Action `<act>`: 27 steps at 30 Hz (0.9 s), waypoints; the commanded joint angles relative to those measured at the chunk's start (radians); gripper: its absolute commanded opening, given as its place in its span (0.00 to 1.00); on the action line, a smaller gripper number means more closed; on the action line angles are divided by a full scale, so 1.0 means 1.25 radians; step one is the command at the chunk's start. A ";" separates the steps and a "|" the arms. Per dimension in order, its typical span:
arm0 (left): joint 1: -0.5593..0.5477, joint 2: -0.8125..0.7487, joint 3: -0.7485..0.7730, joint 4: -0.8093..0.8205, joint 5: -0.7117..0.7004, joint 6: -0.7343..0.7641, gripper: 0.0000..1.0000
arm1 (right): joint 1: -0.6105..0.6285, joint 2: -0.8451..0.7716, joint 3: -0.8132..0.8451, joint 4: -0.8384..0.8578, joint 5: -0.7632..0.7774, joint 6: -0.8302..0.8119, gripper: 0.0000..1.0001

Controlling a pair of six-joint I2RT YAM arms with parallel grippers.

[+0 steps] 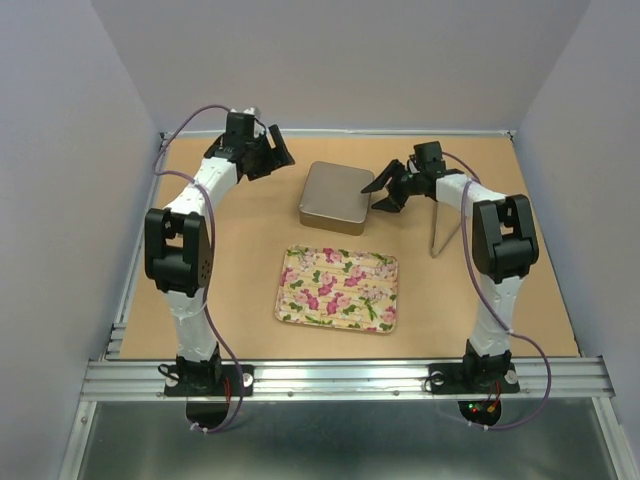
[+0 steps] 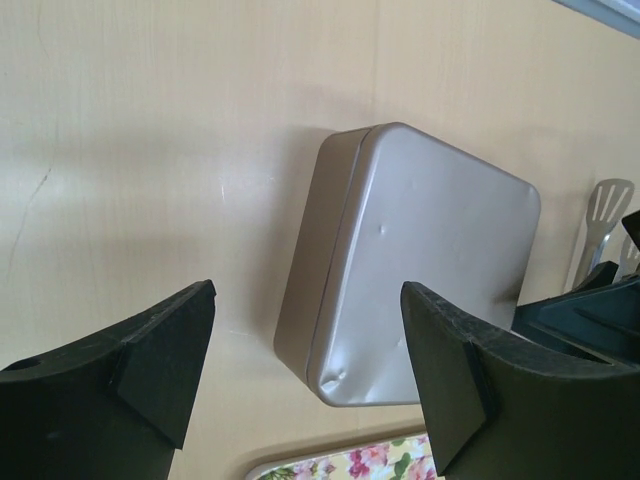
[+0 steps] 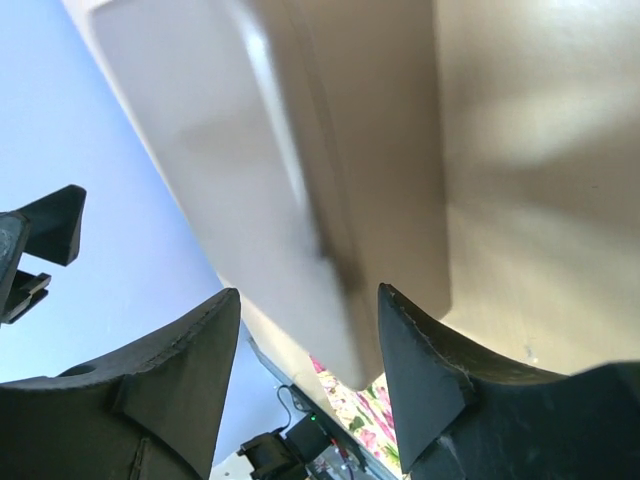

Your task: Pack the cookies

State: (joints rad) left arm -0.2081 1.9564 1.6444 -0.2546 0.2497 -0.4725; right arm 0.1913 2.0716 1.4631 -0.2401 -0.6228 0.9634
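No cookies show in any view. A closed square silver tin sits at the middle back of the table; it also shows in the left wrist view and the right wrist view. An empty floral tray lies in front of it. My left gripper is open and empty, up at the tin's far left. My right gripper is open and empty, close to the tin's right edge; I cannot tell whether it touches the tin.
Metal tongs lie to the right of the tin, beside the right arm, and show in the left wrist view. Grey walls close in the left, back and right. The tray's corner shows in the left wrist view.
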 commanded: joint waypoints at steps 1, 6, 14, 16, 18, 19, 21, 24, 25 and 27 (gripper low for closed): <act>0.009 -0.097 0.034 -0.004 -0.014 0.007 0.87 | 0.009 -0.072 0.062 -0.013 0.021 -0.036 0.63; 0.014 -0.146 0.016 -0.018 -0.033 0.013 0.87 | 0.008 -0.134 0.053 -0.051 0.051 -0.070 0.64; 0.014 -0.300 -0.072 0.013 -0.056 0.058 0.87 | 0.009 -0.303 0.065 -0.150 0.115 -0.183 0.64; 0.014 -0.351 -0.094 0.015 -0.063 0.071 0.87 | 0.009 -0.350 0.058 -0.160 0.121 -0.198 0.64; 0.013 -0.392 -0.127 0.021 -0.098 0.081 0.87 | 0.010 -0.423 0.046 -0.164 0.125 -0.212 0.64; 0.013 -0.417 -0.146 0.028 -0.115 0.082 0.87 | 0.010 -0.424 0.040 -0.164 0.125 -0.215 0.64; 0.013 -0.508 -0.190 0.069 -0.168 0.086 0.87 | 0.011 -0.495 0.014 -0.164 0.120 -0.217 0.64; 0.014 -0.632 -0.328 0.141 -0.240 0.086 0.88 | 0.014 -0.587 -0.019 -0.163 0.109 -0.225 0.65; 0.013 -0.691 -0.357 0.157 -0.256 0.082 0.88 | 0.014 -0.607 -0.025 -0.164 0.103 -0.226 0.66; 0.013 -0.745 -0.444 0.195 -0.331 0.077 0.89 | 0.014 -0.670 -0.047 -0.169 0.095 -0.227 0.66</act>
State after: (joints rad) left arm -0.1944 1.1534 1.2133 -0.1566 0.0002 -0.3912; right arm 0.1989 1.3300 1.4612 -0.4416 -0.4881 0.7139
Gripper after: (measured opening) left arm 0.884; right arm 0.656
